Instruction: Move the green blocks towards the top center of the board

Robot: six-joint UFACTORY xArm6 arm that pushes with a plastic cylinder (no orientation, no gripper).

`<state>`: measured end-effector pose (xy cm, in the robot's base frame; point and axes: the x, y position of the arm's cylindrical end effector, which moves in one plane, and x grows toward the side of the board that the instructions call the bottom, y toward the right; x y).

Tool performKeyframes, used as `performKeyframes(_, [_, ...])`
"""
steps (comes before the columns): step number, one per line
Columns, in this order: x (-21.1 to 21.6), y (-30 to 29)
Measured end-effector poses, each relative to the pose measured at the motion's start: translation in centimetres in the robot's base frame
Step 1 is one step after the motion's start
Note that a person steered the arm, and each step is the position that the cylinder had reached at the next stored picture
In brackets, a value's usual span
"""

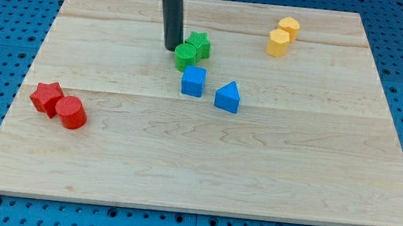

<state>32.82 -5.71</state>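
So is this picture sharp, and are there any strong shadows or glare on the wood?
Camera view: evenly lit and sharp; the wooden board shows no glare, only faint soft shadows under the blocks, as by the red cylinder. My tip is crisp, just left of the green cylinder.

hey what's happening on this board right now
A robot arm ending in a straight dark rod is working at the green blocks on a pale wooden board. My tip sits just to the view's left of the green cylinder, which touches the green star; both lie near the top centre. Below them sit a blue cube and a blue triangular block. Two yellow blocks rest at the top right, while a red star and a red cylinder lie at the left.
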Motion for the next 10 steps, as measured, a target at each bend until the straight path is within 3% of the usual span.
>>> performKeyframes(1, [1.5,-3.7])
performKeyframes(2, [5.7,-3.0])
performKeyframes(3, [5.6,0.4])
performKeyframes(6, [-3.1,-0.1])
performKeyframes(10, [-9.9,7.9])
